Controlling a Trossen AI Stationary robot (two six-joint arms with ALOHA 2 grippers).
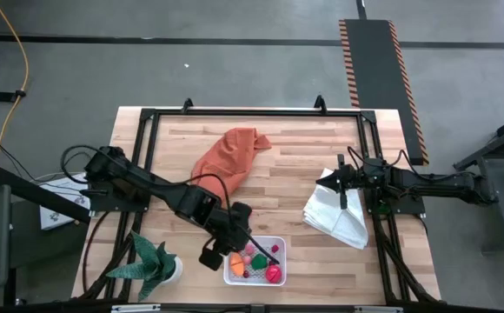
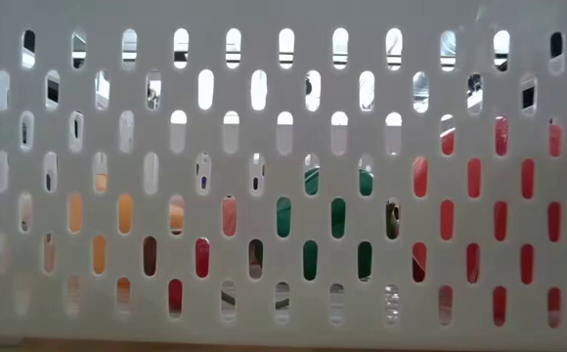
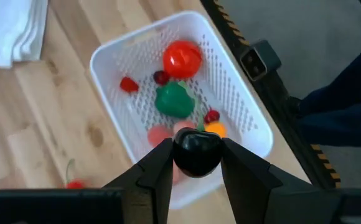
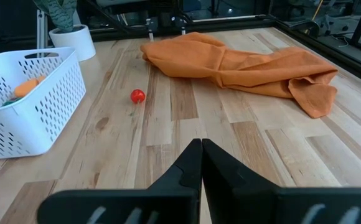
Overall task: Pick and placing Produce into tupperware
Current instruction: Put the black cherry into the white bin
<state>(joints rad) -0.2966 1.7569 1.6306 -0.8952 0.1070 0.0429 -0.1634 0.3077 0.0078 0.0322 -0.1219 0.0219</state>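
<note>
Left wrist view — one basket (image 3: 246,115)

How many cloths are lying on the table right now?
2: an orange cloth crumpled toward the far middle, and a white folded cloth on the right side. No other cloth shows in any view.

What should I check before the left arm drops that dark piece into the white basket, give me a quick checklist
1. Left gripper shut on dark piece: ok.
2. Piece over the basket opening: cannot tell; it hangs at the near rim.
3. Room inside among the red and green pieces: ok.
4. Right gripper clear, shut, over the white cloth: ok.
5. All produce collected: not ok; a small red piece lies on the table.
</note>
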